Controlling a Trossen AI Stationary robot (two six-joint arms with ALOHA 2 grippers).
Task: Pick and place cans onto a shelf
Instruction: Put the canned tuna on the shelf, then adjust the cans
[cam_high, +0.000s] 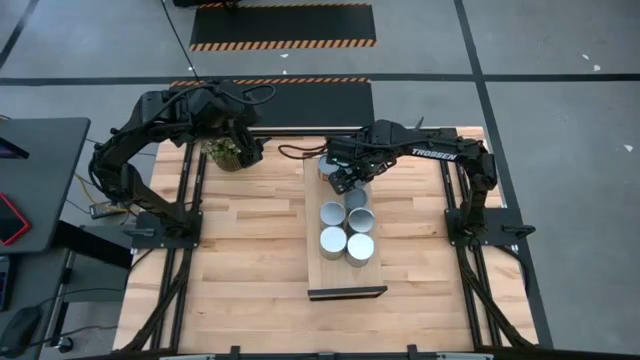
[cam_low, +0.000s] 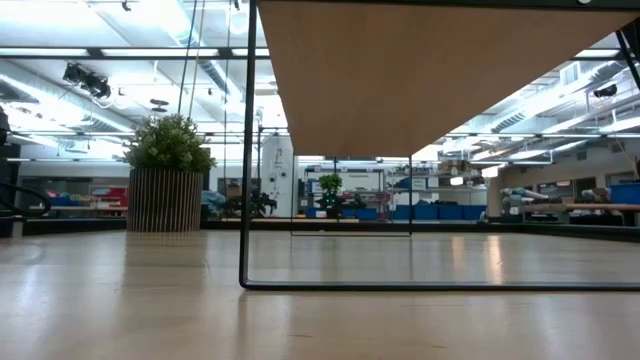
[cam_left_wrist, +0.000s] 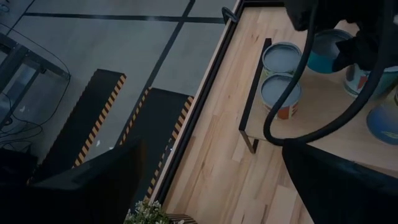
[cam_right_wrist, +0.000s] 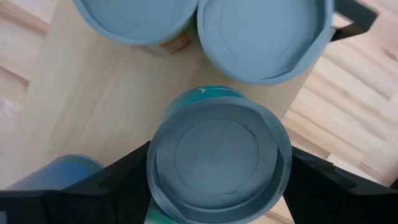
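Right tool (cam_right_wrist: 219, 186) closed around a teal-sided can (cam_right_wrist: 219, 163), hanging above the shelf (cam_high: 316, 265) at upper centre of the high view, beside four cans (cam_high: 346, 228) already standing in a square. Best lowered straight, level, clear of neighbouring rims, released only once seated. Left tool (cam_high: 238, 135) parked upper left over the potted plant (cam_high: 228, 153), finger state unclear. "TROSSEN" legible on the right arm.

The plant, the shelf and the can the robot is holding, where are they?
plant (cam_low: 168, 146): low view, on its green leaves.
shelf (cam_high: 332, 268): high view, on a bare part of the board's near end.
held can (cam_right_wrist: 219, 157): right wrist view, middle of its round top, between the right arm's fingers.
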